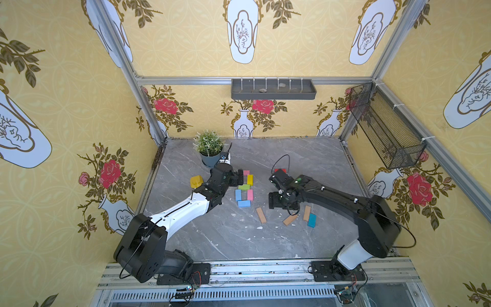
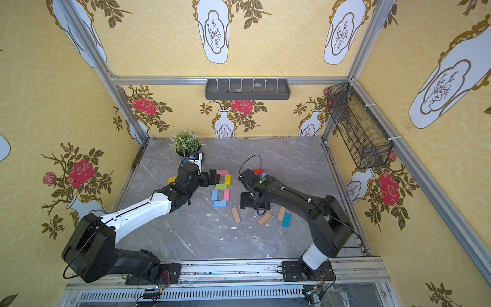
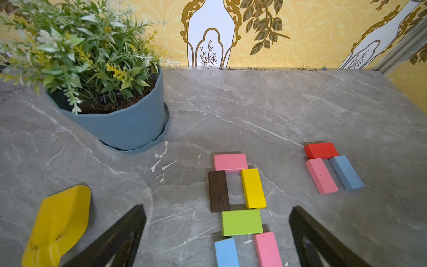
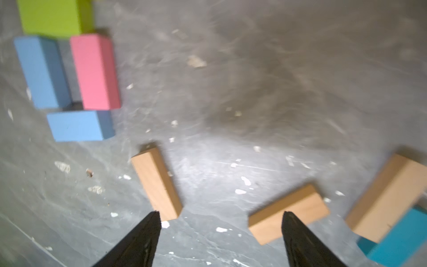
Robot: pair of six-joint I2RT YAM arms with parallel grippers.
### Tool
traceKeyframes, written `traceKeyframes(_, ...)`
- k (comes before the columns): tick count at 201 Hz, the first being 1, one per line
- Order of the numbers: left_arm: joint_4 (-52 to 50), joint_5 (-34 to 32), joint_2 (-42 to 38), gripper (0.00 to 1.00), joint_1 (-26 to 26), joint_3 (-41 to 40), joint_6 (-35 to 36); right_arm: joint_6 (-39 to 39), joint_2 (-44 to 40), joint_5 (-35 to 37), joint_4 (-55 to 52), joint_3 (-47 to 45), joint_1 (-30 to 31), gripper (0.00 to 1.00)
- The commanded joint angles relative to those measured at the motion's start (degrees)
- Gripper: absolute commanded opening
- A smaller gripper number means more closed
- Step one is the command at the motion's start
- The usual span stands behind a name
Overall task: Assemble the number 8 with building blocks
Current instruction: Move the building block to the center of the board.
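Left pincer [image 3: 217,207] and right pincer [image 4: 220,212] spread, empty; left hangs near brown block [image 3: 218,190], so drift could skew the 8 [image 1: 244,186].

Overhead stereo pair, low wrist views sharing blocks [image 3: 241,222]

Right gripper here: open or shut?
Open. In the right wrist view the right gripper has its fingers well apart, with nothing clamped between them.

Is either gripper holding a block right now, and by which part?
Nothing is held: the left gripper and the right gripper are both open and empty.
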Motion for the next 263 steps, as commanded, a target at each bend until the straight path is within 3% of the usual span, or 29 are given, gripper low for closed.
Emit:
traceKeyframes(1, 0.7, -0.1, 0.4, 1.00, 0.1, 0.0, -0.1, 9.8, -8.0, 5.5, -5.8, -5.2, -5.4, 0.98)
traceKeyframes(43, 0.9, 0.3, 0.4, 1.00, 0.1, 0.0, -0.3, 16.8, -20.5, 4.4, -10.5, -11.7, -17.6, 0.98)
traceKeyframes(85, 0.8, 0.0, 0.1, 1.00, 0.1, -0.3, -0.3, 16.8, -22.8, 1.7, -11.4, -15.3, -26.7, 0.99)
traceKeyframes(138, 0.9, 0.2, 0.3, 1.00, 0.1, -0.2, -0.2, 15.0, -19.6, -3.8, -5.5, -20.0, -28.3, 0.91)
traceKeyframes(263, 0.7, 0.1, 0.4, 1.00, 0.1, -0.2, -0.1, 13.7, -14.5, -3.2, -0.9, -21.4, -30.6, 0.90)
